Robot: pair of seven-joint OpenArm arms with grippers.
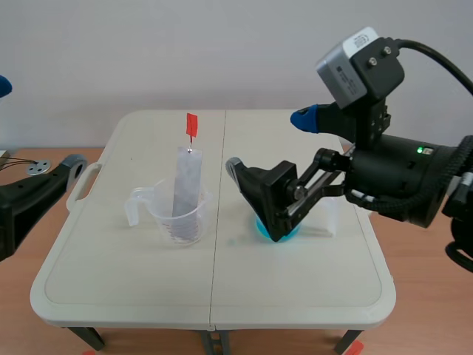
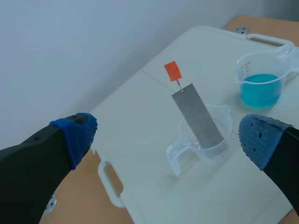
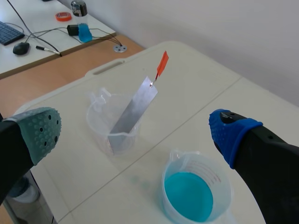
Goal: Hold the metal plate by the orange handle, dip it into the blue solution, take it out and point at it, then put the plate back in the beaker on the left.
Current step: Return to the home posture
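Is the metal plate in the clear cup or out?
In. The metal plate stands tilted inside the clear beaker, its orange handle sticking up above the rim.

Robotics lab bench, office corner adjoining. White folding table (image 1: 118, 296) with moulded carry handle, standing on a wood-coloured surface (image 3: 56, 70) against a plain white wall (image 1: 222, 52). Just ahead of the right claw (image 3: 134, 133): a clear graduated beaker (image 3: 100, 116). Under that claw: a second beaker (image 3: 219, 182) with blue solution (image 3: 189, 196). Well ahead of the claw, past the table: a white desk (image 3: 42, 18) carrying keyboard (image 3: 8, 32), mouse (image 3: 21, 48), cables (image 3: 44, 35), orange tape roll (image 3: 63, 16) and a bottle of blue liquid (image 3: 83, 28).
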